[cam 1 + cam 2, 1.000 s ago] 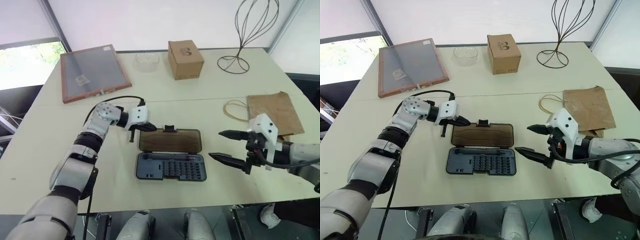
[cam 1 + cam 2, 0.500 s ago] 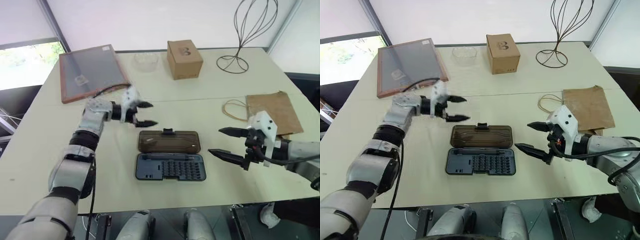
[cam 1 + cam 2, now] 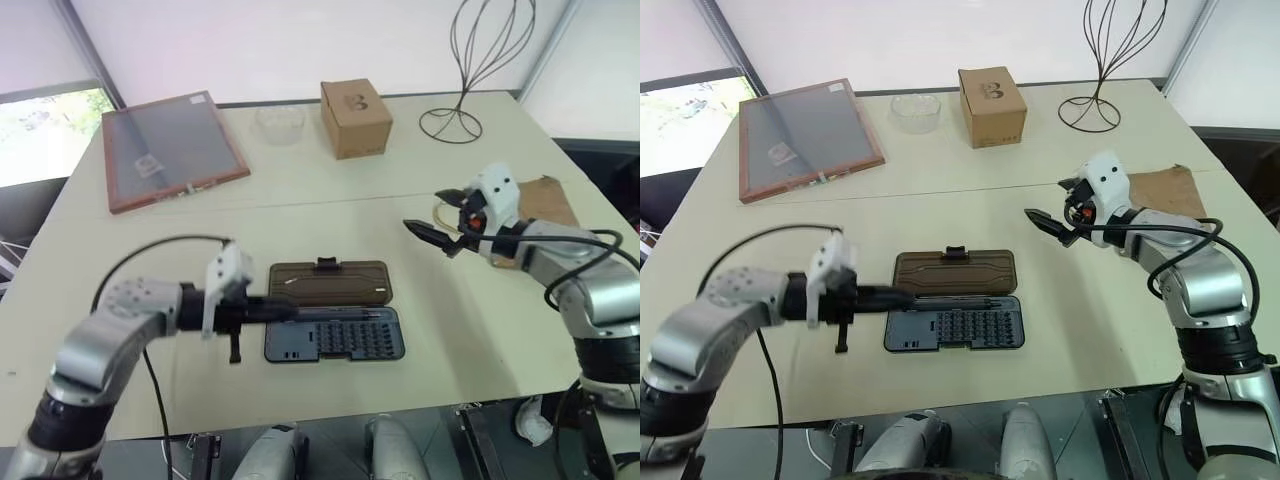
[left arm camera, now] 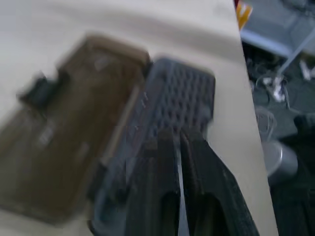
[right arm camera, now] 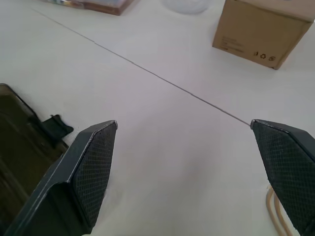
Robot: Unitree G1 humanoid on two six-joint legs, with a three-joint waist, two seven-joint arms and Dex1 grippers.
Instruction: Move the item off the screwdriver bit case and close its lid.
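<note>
My left gripper (image 3: 280,311) is low over the table (image 3: 300,200), fingers (image 4: 209,189) pressed together, tips at the left end of the screwdriver bit case (image 3: 335,335). The case lies front-centre, open, its brown lid (image 3: 330,284) flat behind the bit tray. My right gripper (image 3: 430,214) hovers well right, fingers spread, holding nothing.

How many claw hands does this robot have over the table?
2. The left gripper, fingers together, is at the left end of the open bit case; the right gripper hangs open above the table, right of the case.
</note>
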